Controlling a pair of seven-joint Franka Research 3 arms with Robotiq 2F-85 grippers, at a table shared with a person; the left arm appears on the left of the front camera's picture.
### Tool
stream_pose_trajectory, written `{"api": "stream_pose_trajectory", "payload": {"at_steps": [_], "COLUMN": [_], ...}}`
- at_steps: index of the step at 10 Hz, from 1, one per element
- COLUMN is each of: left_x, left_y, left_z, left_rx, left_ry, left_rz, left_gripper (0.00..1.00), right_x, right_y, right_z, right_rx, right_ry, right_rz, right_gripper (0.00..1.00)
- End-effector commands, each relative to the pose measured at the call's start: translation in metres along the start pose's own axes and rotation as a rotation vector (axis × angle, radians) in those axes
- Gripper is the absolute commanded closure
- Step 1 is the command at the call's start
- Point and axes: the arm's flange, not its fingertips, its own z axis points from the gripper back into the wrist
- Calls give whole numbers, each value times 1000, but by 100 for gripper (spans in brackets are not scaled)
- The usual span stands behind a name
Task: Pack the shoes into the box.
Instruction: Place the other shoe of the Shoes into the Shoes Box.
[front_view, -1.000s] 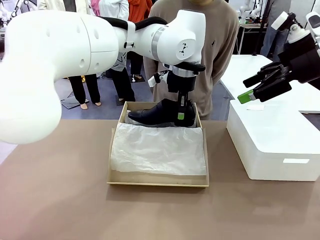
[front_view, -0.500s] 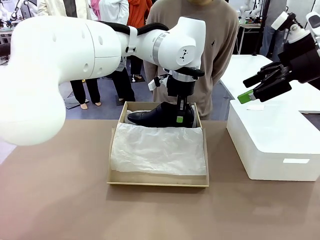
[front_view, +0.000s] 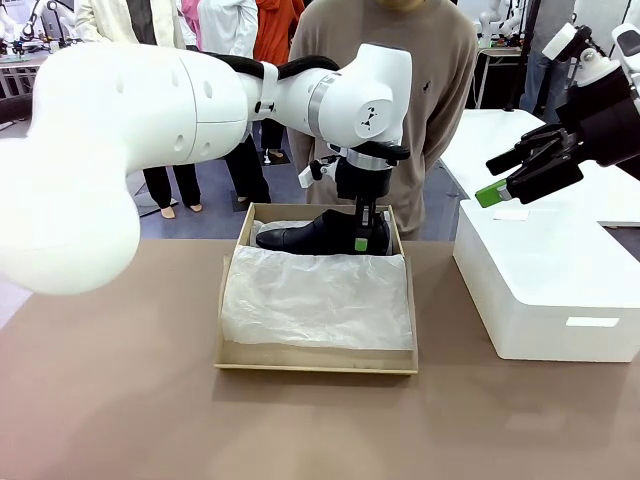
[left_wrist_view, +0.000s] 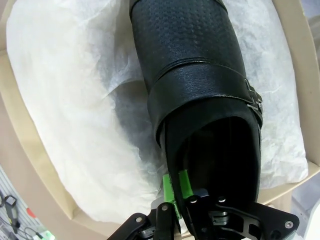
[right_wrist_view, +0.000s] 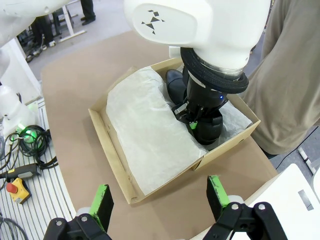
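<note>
- Left jaws are grasping the shoe (front_view: 300, 235) by its heel rim; placing it into the box (front_view: 315, 365) appears in hand.
- Right jaws are standing released.
- Next: seating the sole, then releasing.

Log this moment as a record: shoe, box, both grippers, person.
shoe: black, one seen, at the box's far end on the tissue, toe toward robot's left
box: tan, open, lined with tissue
left gripper: shut on shoe's heel rim
right gripper: open, empty, raised near white box
person: standing at far side, behind box
</note>
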Motion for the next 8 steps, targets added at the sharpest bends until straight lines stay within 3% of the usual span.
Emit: {"api": "stream_pose_trajectory", "payload": {"at_steps": [1,4,5,8], "left_x": [-7,-5,-4,7], "left_y": [-4,-3,-2,8], "left_z": [11,24,33,71], "left_rx": [8,0,1,-21], "left_ry": [1,2,5,41], "left_rz": [58,63,66,76], "left_gripper": [63,5,0,0], "right_x": [0,0,0,0], "right_y": [-3,-3,-3,-3], "right_z": [-2,-2,-2,-2], "right_rx": [17,17,17,17], "right_ry": [-25,-25,-25,-25], "right_rz": [19,19,19,19], "right_gripper": [0,0,0,0]}}
